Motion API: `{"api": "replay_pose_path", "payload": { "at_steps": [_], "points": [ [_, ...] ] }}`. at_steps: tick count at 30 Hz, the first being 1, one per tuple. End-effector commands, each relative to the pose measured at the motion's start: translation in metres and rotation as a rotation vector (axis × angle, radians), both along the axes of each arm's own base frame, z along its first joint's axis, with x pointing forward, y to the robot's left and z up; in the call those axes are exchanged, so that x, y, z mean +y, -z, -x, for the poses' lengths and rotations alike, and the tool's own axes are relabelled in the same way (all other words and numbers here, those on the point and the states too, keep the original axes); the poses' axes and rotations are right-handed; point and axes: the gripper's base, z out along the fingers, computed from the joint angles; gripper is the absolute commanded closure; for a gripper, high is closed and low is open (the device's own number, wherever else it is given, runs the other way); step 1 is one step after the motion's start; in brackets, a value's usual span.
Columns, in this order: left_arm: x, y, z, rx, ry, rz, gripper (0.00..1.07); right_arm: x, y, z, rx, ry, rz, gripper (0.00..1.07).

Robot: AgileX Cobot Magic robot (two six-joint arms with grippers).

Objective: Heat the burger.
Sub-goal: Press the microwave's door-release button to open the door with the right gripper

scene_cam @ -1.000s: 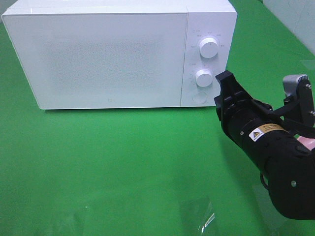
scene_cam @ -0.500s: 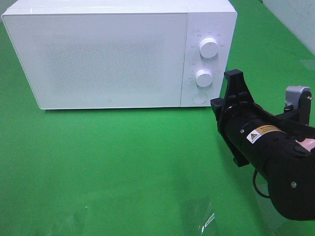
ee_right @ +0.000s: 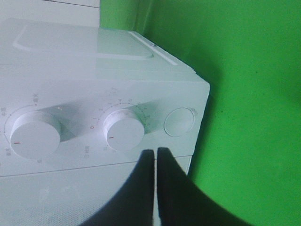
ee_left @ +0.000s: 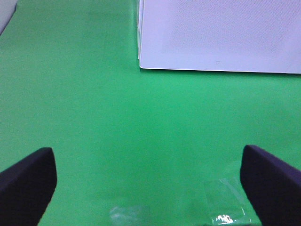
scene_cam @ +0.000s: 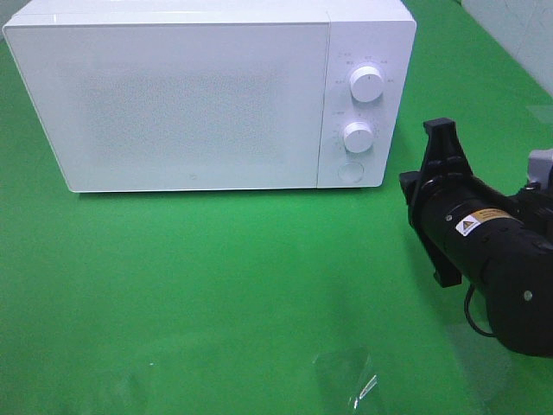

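The burger is out of view in every frame. A white microwave stands at the back with its door closed. My right gripper is shut, its two black fingers pressed together with nothing between them, pointing at the microwave's control panel just below the lower knob. Seen from the high camera, the right gripper hangs a short way to the right of the microwave's front corner. My left gripper is open and empty over bare green cloth in front of the microwave.
The panel carries an upper knob, a lower knob and a round button. A scrap of clear plastic lies on the green cloth near the front edge, also the clear plastic by my left finger.
My right arm has drawn back to the right, away from the microwave's control panel, staying shut. The left gripper is unchanged.
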Motion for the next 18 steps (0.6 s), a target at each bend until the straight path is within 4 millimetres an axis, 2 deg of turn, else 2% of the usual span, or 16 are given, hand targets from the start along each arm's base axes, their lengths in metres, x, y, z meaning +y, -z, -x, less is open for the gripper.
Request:
{"api": "replay_pose_path", "payload": {
  "at_steps": [1,10,18],
  "points": [
    [-0.001,0.0,0.0,-0.004,0.007,0.007,0.09,0.002,0.004,-0.005,0.009,-0.007,-0.01,1.07],
    [-0.001,0.0,0.0,-0.004,0.007,0.007,0.09,0.017,0.025,-0.02,0.047,-0.019,-0.086,1.07],
    [-0.001,0.0,0.0,-0.004,0.007,0.007,0.09,0.026,0.035,-0.059,0.054,-0.026,-0.119,1.07]
  ]
}}
